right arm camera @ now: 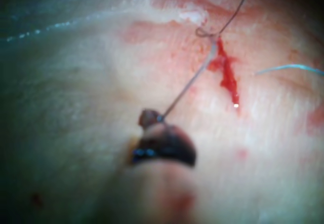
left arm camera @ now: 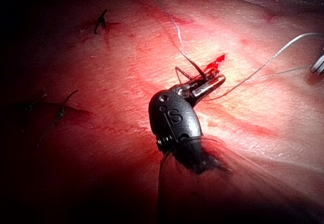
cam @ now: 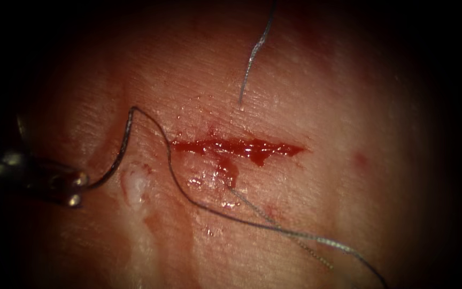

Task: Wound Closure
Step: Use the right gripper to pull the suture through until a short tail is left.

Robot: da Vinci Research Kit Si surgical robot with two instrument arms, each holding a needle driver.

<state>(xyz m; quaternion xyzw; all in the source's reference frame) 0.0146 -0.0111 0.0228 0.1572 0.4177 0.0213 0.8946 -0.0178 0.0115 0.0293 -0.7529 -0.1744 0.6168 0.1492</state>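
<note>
The left tool (cam: 76, 187) is coming in at nine o'clock in the endoscope view. It is gripping the needle (cam: 114, 160) near the end far from the thread. The needle is lying free above the tissue (cam: 322, 107), left of the cut (cam: 236, 147), and is not in the tissue. From its other end the thread (cam: 199, 202) is running under the cut toward five o'clock. In the right wrist view the right tool (right arm camera: 152, 118) is looking closed on this thread.

One strand (cam: 252, 59) is coming down from twelve o'clock and entering the tissue just above the cut. Thread is also coming out just below the cut, so I am judging that one pass across the cut is already made. The cut is still gaping, with red fluid (cam: 258, 152) lying in it, and no knot is showing on it. Tightening, tying and probably more passes are remaining. Away from this cut, short cut ends of thread (left arm camera: 101, 21) are standing on the tissue in the left wrist view.
</note>
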